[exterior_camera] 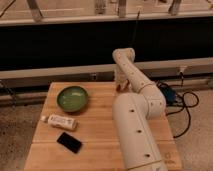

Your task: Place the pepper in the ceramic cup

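Note:
My white arm reaches from the front right across the wooden table (100,130) to its far edge. The gripper (119,82) hangs there, pointing down, right of the green bowl. A small dark-red bit, the pepper (118,89), shows just under the gripper at the table top. I cannot tell whether it is held or lying on the table. The ceramic cup is not in view; the arm covers much of the table's right side.
A wide green bowl (72,98) stands at the back left. A white tube-shaped packet (60,121) lies in front of it, and a black phone (69,142) nearer the front. Cables and a blue object (172,95) lie on the floor to the right. A dark wall runs behind the table.

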You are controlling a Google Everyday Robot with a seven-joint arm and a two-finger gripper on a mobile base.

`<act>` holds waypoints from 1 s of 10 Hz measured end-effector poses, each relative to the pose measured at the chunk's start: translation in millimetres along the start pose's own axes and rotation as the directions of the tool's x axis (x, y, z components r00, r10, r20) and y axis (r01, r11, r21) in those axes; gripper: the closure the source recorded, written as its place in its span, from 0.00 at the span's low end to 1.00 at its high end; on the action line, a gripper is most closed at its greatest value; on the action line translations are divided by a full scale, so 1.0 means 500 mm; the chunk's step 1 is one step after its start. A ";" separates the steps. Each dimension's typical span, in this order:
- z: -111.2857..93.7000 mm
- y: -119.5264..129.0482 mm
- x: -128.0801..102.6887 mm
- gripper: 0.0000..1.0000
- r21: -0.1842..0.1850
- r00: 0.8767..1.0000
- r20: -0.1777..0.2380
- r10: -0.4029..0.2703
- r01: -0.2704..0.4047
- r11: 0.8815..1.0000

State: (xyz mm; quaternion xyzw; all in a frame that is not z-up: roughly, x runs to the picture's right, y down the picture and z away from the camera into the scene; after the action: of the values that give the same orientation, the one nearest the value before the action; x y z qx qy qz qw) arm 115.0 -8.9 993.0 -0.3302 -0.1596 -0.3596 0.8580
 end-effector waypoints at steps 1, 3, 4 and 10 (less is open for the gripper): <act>-0.017 -0.005 -0.011 1.00 0.008 1.000 0.005 -0.021 0.021 1.000; -0.061 -0.015 -0.036 1.00 0.026 0.997 0.015 -0.072 0.072 0.997; -0.077 -0.019 -0.046 1.00 0.034 0.996 0.016 -0.091 0.091 0.995; -0.201 -0.036 -0.091 1.00 0.078 0.976 0.013 -0.216 0.215 0.974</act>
State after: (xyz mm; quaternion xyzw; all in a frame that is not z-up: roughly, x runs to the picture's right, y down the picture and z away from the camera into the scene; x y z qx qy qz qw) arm 74.2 -63.3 904.4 -0.2818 -0.2174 -0.4407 0.8241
